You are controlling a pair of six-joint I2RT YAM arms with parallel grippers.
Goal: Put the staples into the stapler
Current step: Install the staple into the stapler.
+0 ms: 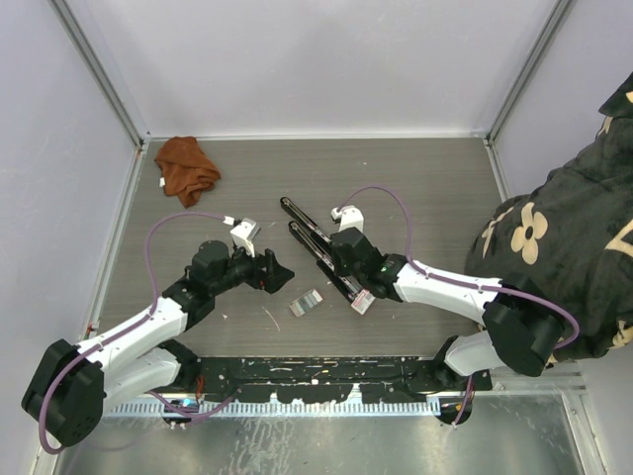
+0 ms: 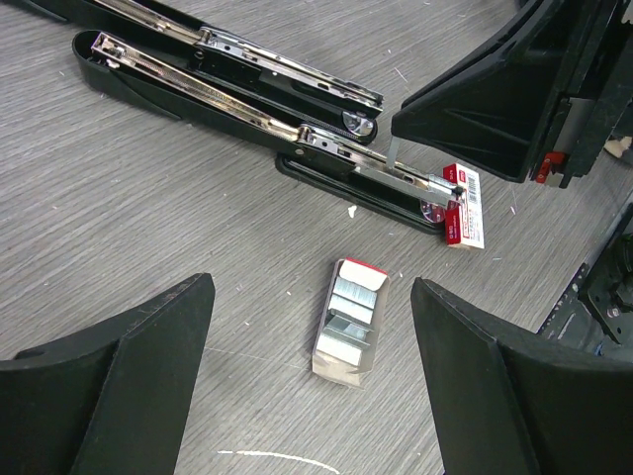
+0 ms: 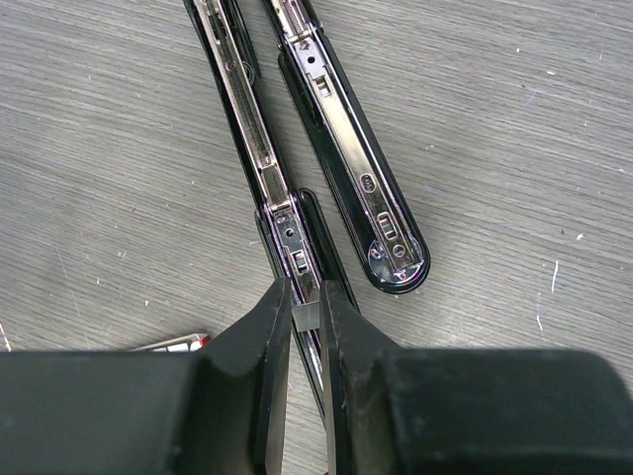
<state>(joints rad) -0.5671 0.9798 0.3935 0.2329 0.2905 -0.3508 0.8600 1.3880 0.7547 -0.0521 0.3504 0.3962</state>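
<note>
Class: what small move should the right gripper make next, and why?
Probably lower the right gripper slightly to seat its staple strip in the open stapler channel. The strip is pinched directly over that channel and seems aligned with it.

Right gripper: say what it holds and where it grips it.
A staple strip, pinched by its upper part in the right gripper, just above the open stapler.

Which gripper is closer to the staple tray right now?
Left. The left gripper hovers open near the staple tray. The right gripper is beyond it, shut on a staple strip over the open stapler.
</note>
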